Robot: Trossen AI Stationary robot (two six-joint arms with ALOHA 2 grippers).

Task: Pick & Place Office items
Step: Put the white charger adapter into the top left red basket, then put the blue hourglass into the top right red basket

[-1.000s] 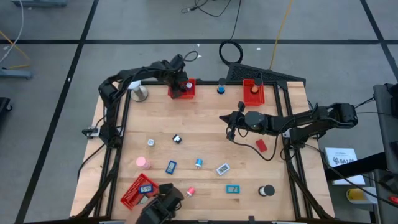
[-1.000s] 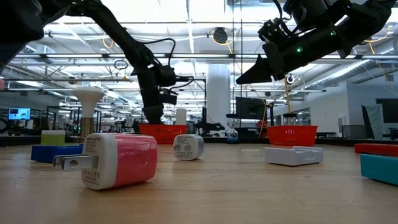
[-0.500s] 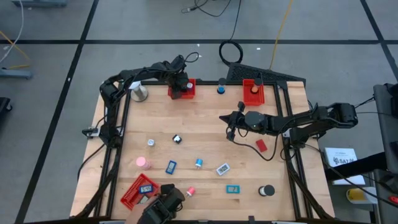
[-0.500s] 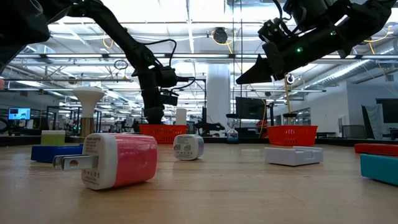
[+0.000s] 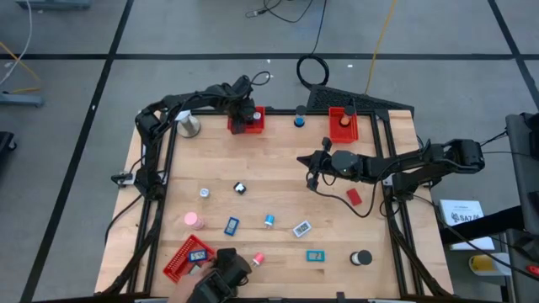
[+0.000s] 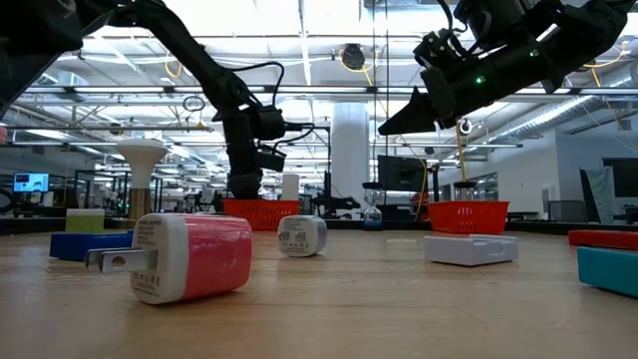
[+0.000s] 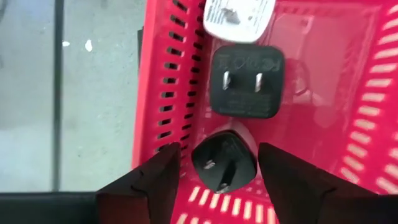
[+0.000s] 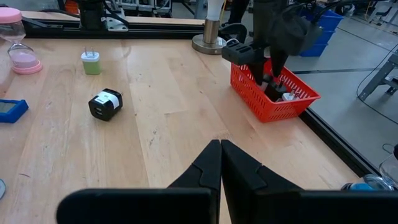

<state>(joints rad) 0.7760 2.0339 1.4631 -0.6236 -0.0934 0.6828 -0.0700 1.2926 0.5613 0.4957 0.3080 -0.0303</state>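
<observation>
Left wrist view: inside the red mesh plastic tray [image 7: 163, 93] lie a black square plug adapter [image 7: 244, 81] with two prongs up, a white adapter [image 7: 239, 17] beyond it, and a rounded black adapter [image 7: 224, 160] between the parted fingers of the left gripper [image 7: 219, 168], none clamped. The high view shows only that this gripper [image 5: 242, 114] reaches down into the tray [image 5: 258, 119] at the table's far edge. The right gripper [image 8: 220, 163], fingers pressed together and empty, hovers above mid-table, arm extended horizontally.
</observation>
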